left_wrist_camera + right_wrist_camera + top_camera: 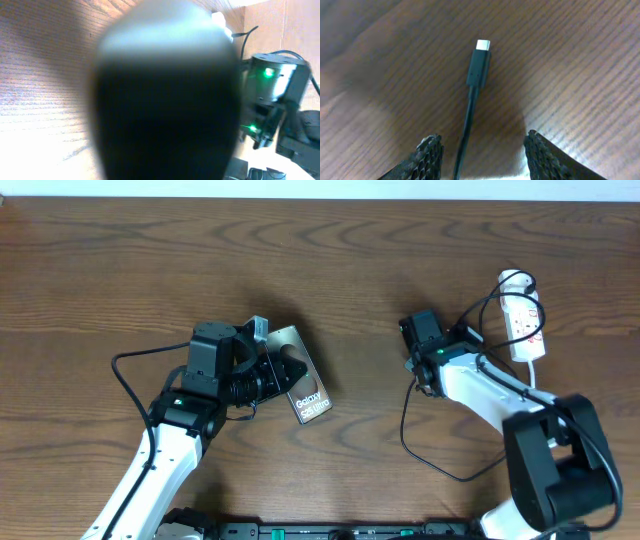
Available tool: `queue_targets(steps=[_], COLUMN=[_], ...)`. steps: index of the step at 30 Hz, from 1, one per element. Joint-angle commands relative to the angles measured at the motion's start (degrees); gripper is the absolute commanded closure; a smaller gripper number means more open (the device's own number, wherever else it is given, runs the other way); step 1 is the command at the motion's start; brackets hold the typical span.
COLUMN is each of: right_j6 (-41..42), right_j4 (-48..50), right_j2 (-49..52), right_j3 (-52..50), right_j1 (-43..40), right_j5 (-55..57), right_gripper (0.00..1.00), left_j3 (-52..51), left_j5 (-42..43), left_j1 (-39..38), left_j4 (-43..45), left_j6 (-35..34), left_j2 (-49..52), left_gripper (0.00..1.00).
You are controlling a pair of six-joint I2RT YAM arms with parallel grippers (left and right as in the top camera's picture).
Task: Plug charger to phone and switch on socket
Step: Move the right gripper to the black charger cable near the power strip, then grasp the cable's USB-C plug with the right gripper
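The phone (305,385) is a dark slab with white "Galaxy" lettering, held up tilted left of centre. My left gripper (283,367) is shut on it. In the left wrist view the phone (165,100) is a dark blur that fills the middle of the frame and hides the fingers. The charger's black plug lies on the wood, and its thin cable (467,125) runs back between the fingers of my open right gripper (482,150). In the overhead view the right gripper (415,363) points down over the plug and hides it. The white socket (523,315) lies at the far right.
The charger's black cable (405,430) loops across the table in front of the right arm. The socket's white lead (512,278) runs from its near end. In the left wrist view the right arm (275,95) shows green lights, with the socket (220,22) behind it.
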Motion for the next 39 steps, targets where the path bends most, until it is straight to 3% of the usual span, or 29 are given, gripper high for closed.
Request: queue_targets(steps=[1,4,7,14,15,16,19,24,30,39], right_j6=[0.04,0.04,-0.48,-2.97,-3.8,-5.42,-19.61,-33.51,-34.05,-34.62], right_j4=[0.7,2.14,3.93,4.76,4.66,5.05,8.07,7.76,4.44,-1.73], right_j2=[2.78,5.31,7.58,9.9,9.92,9.92,9.9,9.81,9.42,0.76], right_j3=[0.85,0.85,0.85,0.85,0.85,0.85,0.87,1.03,1.11,3.26], right_j1=[-0.17,-0.17,-0.17,0.17,0.74,1.11,3.32,7.8,13.68,10.6], right_j5=[3.45,3.43,3.21,-3.06,-4.96,-6.62,-15.32,-27.85,-28.92,-38.14], right_gripper=[0.48,0.48,0.55,0.83,0.95,0.99,0.99,0.99,0.99,0.99], left_j3=[0.74,0.74,0.74,0.74,0.74,0.74,0.74,0.74,0.74,0.74], left_j5=[1.38,1.38,1.38,1.4,1.4,1.4,1.42,1.42,1.42,4.26], left_j1=[0.31,0.31,0.31,0.31,0.31,0.31,0.31,0.31,0.31,0.76], left_j4=[0.42,0.39,0.39,0.39,0.39,0.39,0.37,0.35,-0.87,-0.37], left_j6=[0.79,0.79,0.79,0.79,0.79,0.79,0.79,0.79,0.79,1.95], left_j2=[-0.2,-0.2,-0.2,-0.2,-0.2,-0.2,-0.2,-0.2,-0.2,-0.2], left_gripper=[0.93,0.93,0.93,0.93,0.93,0.92,0.93,0.93,0.93,0.93])
